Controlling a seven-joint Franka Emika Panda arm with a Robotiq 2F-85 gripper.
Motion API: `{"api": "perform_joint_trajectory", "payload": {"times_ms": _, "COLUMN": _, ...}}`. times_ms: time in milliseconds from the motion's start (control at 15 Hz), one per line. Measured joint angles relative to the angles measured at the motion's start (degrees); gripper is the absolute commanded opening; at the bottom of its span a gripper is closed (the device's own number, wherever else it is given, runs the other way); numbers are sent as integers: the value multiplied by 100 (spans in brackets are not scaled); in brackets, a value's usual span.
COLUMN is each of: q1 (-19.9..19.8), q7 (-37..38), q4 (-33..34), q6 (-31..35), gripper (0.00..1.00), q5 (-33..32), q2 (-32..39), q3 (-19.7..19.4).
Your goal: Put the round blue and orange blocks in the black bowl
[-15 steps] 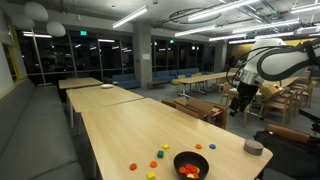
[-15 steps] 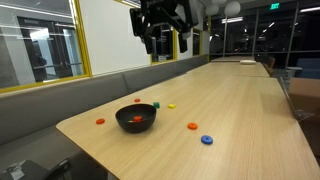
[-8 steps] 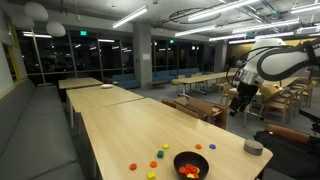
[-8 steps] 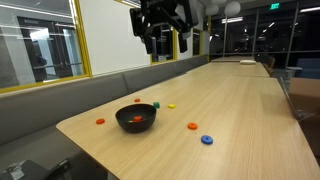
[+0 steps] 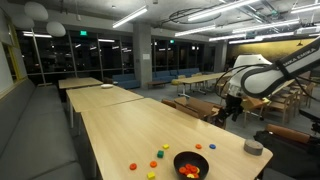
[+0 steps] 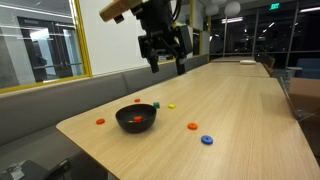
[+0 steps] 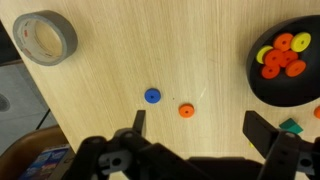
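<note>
The round blue block [image 7: 152, 96] and the round orange block [image 7: 186, 110] lie side by side on the wooden table, apart from each other. The black bowl [image 7: 300, 90] is to their right in the wrist view and holds several orange and yellow round pieces. My gripper [image 7: 200, 128] is open and empty, high above the table, with both blocks between and just beyond its fingers in the wrist view. In an exterior view the gripper [image 6: 165, 62] hangs above the table beside the bowl [image 6: 121, 115], with the blue block [image 6: 207, 140] and orange block [image 6: 193, 126] nearer the table's end.
A grey tape roll [image 7: 45, 37] lies near the table corner and also shows in an exterior view [image 5: 253, 147]. A green block [image 7: 290, 126] sits beside the bowl. Another orange piece [image 6: 99, 121] and a yellow one [image 6: 170, 105] lie around the bowl. The table edge runs close to the blocks.
The arm has swung down and in toward the table end; the gripper is lower than before. Blocks and bowl have not moved.
</note>
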Motion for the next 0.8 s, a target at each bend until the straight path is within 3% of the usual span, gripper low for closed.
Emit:
{"api": "perform_joint_trajectory", "payload": {"times_ms": 200, "q1": -222, "q7": 774, "q4": 37, "q6": 674, "gripper": 100, "q5": -164, "q2": 865, "q3": 245}}
{"api": "perform_joint_trajectory", "payload": {"times_ms": 400, "q1": -569, "q7": 1434, "q4": 168, "q6": 1214, "gripper": 100, "q5": -451, "q2": 1763, "q3": 254}}
{"api": "perform_joint_trajectory", "payload": {"times_ms": 600, "q1": -784, "q7": 1932, "q4": 464, "q6": 1512, "gripper": 100, "q5": -725, "q2": 2660, "q3": 58}}
{"api": "perform_joint_trajectory", "payload": {"times_ms": 800, "q1": -663, "q7": 2046, "q4": 943, "q6": 1701, "gripper": 100, "q5": -659, "q2": 3563, "q3": -275}}
